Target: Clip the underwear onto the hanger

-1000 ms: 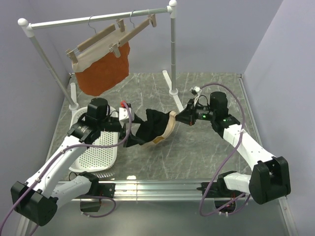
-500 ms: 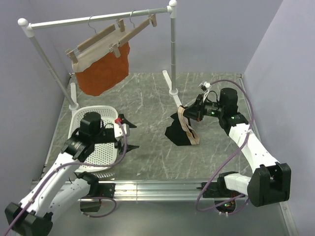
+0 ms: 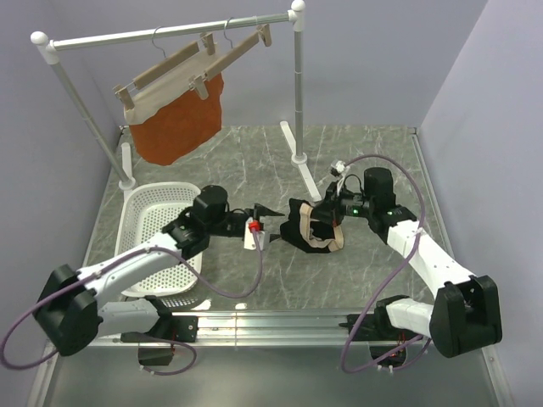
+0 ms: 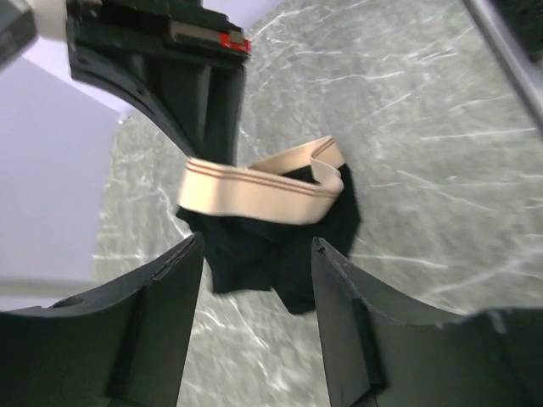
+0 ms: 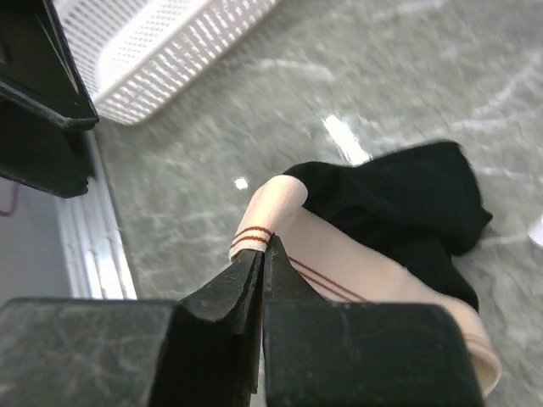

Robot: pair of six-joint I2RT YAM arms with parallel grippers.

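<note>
The black underwear [image 3: 304, 231] with a tan waistband [image 3: 322, 240] hangs bunched from my right gripper above the table at centre. My right gripper [image 3: 326, 212] is shut on the waistband's folded edge [image 5: 263, 242], with the black fabric [image 5: 399, 203] beyond it. My left gripper [image 3: 265, 225] is open and empty, pointing at the underwear from the left. In the left wrist view its fingers [image 4: 161, 322] frame the black fabric [image 4: 271, 254] and the waistband [image 4: 263, 191] without touching. The bare wooden hanger [image 3: 242, 49] hangs on the rack at the back.
A second hanger with a rust-orange garment [image 3: 178, 127] hangs on the rail [image 3: 170, 32] at the back left. A white perforated basket [image 3: 161, 246] sits under my left arm and also shows in the right wrist view [image 5: 161, 42]. The rack's right post [image 3: 299, 93] stands behind the underwear.
My left gripper let go of the underwear, drew back over the basket, then came forward again open. My right gripper carried the underwear right and then lowered it at centre.
</note>
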